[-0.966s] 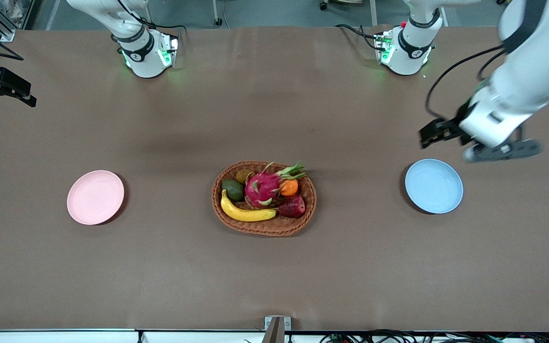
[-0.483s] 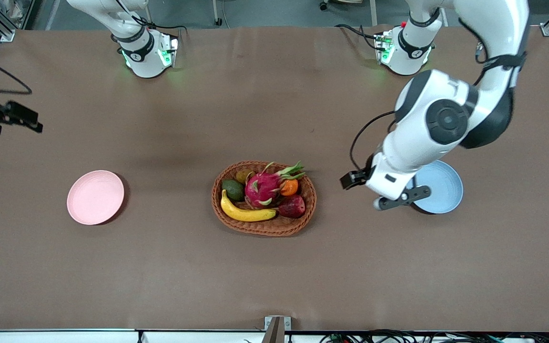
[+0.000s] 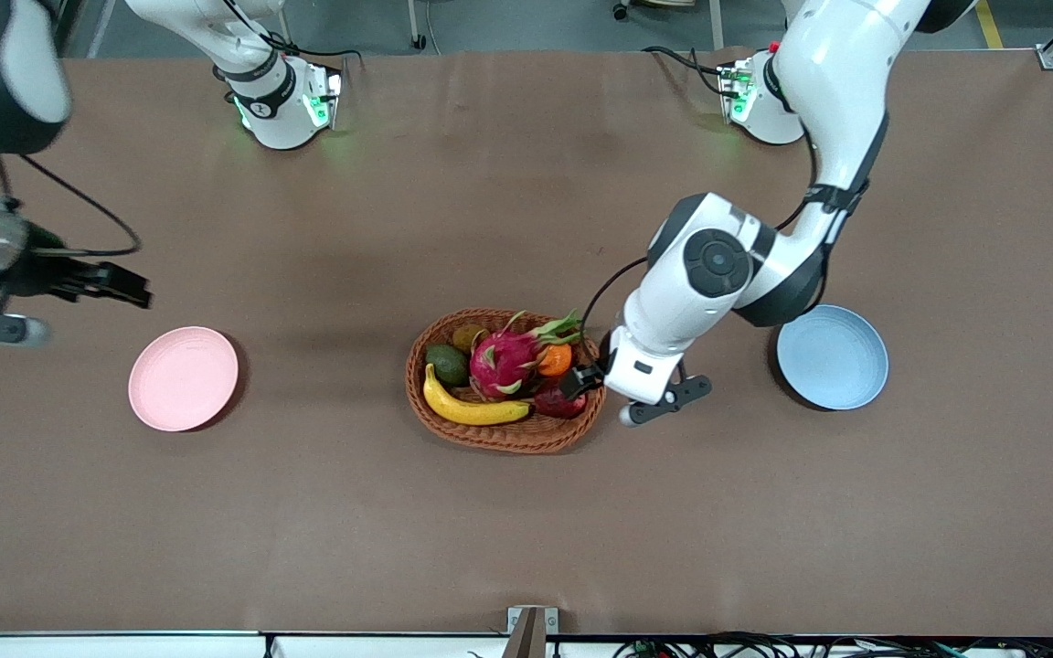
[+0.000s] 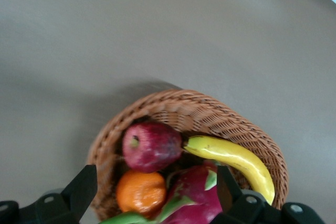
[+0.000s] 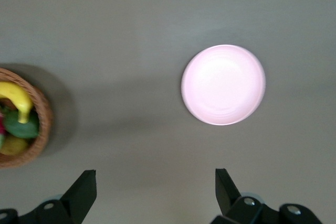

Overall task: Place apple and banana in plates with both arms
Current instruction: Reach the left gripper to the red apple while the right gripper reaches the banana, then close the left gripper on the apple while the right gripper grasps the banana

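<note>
The dark red apple (image 3: 556, 403) (image 4: 152, 145) and the yellow banana (image 3: 474, 410) (image 4: 236, 158) lie in a brown wicker basket (image 3: 508, 444) at mid-table. My left gripper (image 3: 580, 379) (image 4: 156, 182) hangs open over the basket's end toward the left arm, above the apple and an orange, touching nothing. My right gripper (image 3: 129, 291) (image 5: 156, 179) is open and empty over bare table beside the pink plate (image 3: 183, 377) (image 5: 223, 84). The blue plate (image 3: 833, 356) is empty, toward the left arm's end.
The basket also holds a pink dragon fruit (image 3: 505, 358), an orange (image 3: 555, 359) and a dark green avocado (image 3: 447, 364). The left arm's elbow hangs above the table between the basket and the blue plate.
The left arm swung from near the blue plate across to the basket. The right gripper came in from the table's end toward the pink plate. Both grippers stayed open.
</note>
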You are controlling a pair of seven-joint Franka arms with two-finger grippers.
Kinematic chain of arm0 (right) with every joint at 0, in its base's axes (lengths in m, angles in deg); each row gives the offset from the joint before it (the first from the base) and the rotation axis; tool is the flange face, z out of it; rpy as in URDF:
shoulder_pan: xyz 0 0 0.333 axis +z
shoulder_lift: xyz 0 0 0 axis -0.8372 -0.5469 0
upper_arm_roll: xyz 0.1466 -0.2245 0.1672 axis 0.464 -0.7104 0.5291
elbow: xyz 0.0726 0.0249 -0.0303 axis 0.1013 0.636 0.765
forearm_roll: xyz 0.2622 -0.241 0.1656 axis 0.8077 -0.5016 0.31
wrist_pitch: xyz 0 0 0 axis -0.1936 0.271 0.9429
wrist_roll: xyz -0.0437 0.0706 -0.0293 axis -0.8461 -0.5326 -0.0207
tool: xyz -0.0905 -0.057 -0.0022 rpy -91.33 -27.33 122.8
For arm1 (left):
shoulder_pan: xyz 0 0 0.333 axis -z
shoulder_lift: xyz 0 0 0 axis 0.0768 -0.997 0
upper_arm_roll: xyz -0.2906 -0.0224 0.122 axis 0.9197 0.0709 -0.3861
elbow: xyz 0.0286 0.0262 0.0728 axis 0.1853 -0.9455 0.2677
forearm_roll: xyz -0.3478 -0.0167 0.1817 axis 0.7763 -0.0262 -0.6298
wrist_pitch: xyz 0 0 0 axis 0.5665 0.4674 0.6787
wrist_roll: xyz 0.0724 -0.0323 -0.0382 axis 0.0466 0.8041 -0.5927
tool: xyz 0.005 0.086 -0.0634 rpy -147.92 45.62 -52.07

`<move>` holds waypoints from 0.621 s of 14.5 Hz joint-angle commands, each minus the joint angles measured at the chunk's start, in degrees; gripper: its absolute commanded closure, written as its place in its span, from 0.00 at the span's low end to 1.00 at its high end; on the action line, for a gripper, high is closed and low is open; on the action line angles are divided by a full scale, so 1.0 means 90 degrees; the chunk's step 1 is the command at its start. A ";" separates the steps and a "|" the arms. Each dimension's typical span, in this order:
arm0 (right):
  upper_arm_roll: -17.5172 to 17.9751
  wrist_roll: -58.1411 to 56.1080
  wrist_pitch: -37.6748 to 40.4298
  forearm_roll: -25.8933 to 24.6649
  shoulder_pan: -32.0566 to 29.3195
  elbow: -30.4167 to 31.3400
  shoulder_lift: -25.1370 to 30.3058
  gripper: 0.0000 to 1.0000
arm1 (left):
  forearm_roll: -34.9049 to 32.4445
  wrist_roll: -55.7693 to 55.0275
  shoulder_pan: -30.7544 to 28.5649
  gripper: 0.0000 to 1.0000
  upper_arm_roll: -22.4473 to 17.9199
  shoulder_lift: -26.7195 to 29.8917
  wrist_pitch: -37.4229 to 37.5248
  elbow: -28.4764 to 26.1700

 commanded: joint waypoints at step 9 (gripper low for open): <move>-0.0032 0.2804 -0.2125 0.0801 0.1768 -0.0079 -0.1678 0.00 | 0.0004 -0.0705 0.0881 0.00 -0.0716 -0.1153 -0.0961 0.0510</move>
